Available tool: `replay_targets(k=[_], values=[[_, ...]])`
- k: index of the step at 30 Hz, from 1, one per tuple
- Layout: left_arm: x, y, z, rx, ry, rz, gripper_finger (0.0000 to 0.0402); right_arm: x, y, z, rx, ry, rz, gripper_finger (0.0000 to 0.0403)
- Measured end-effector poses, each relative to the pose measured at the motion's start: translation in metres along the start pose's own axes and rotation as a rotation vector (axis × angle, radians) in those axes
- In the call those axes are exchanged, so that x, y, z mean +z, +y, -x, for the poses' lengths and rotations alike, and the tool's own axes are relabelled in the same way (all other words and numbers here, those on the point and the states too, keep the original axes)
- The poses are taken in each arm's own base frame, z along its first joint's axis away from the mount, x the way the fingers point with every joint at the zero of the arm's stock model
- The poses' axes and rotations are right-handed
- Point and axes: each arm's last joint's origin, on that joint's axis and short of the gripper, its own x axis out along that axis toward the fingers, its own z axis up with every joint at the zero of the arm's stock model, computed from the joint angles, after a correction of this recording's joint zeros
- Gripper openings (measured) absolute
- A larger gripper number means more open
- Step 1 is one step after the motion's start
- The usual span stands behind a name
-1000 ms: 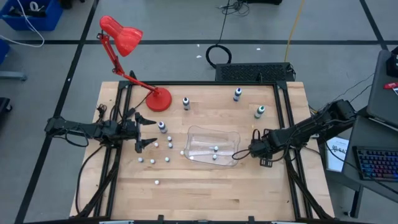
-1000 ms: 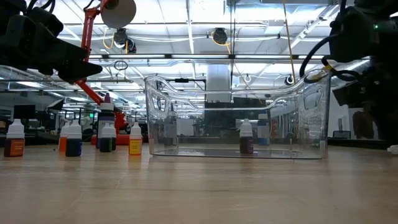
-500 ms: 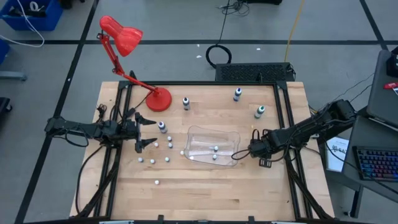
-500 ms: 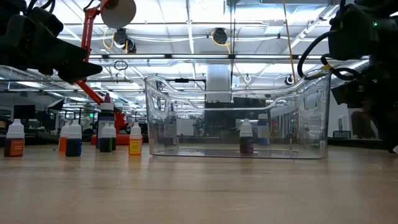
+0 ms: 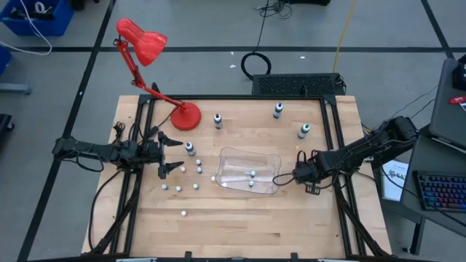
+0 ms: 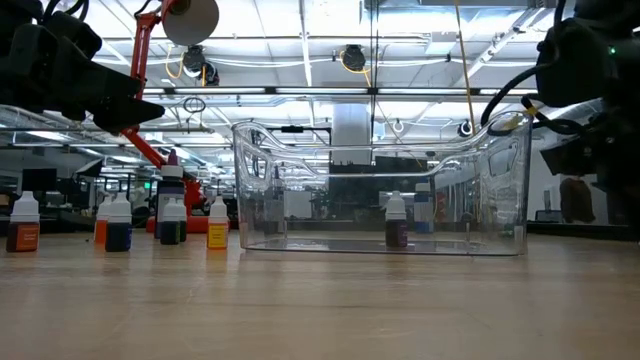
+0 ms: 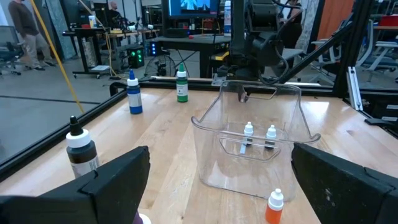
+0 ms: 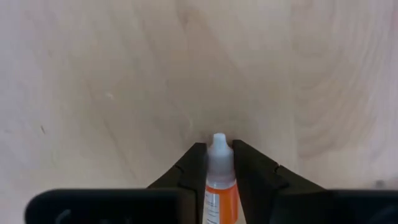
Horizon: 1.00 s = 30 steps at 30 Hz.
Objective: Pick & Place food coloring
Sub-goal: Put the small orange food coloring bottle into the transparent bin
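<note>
My right gripper (image 8: 219,163) low over the wood just right of the clear tub (image 5: 250,170), fingers pinching a small orange food coloring bottle (image 8: 219,180) by its white cap, label unreadable, my left gripper (image 5: 169,153) spread wide, waiting near the red lamp (image 5: 145,51)

You're looking at a light wooden table (image 5: 240,225) carrying a clear plastic bin (image 5: 247,171) at its middle. A red desk lamp (image 5: 186,115) stands at the far left corner (its base on the wood), tiny dropper bottles (image 5: 188,181) are scattered left of the bin, and three taller bottles (image 5: 278,110) stand along the far side.
</note>
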Motion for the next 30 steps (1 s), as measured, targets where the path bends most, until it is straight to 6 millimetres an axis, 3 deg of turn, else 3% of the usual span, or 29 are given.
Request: replay_targets(k=[9, 13, 21, 30], values=[[0.0, 0.0, 0.0, 0.0, 0.0, 0.0, 0.0388, 0.002, 0.001, -0.001, 0.016, -0.023, -0.07, 0.0037], [0.0, 0.0, 0.0, 0.0, 0.0, 0.0, 0.0388, 0.011, 0.005, 0.009, 0.022, -0.111, -0.104, 0.0037], [0.0, 0.0, 0.0, 0.0, 0.0, 0.0, 0.0388, 0.034, 0.013, 0.064, 0.049, -0.537, -0.124, 0.0037], [0.0, 0.0, 0.0, 0.0, 0.0, 0.0, 0.0388, 0.043, 0.024, 0.116, -0.063, -0.882, -0.03, 0.0037]])
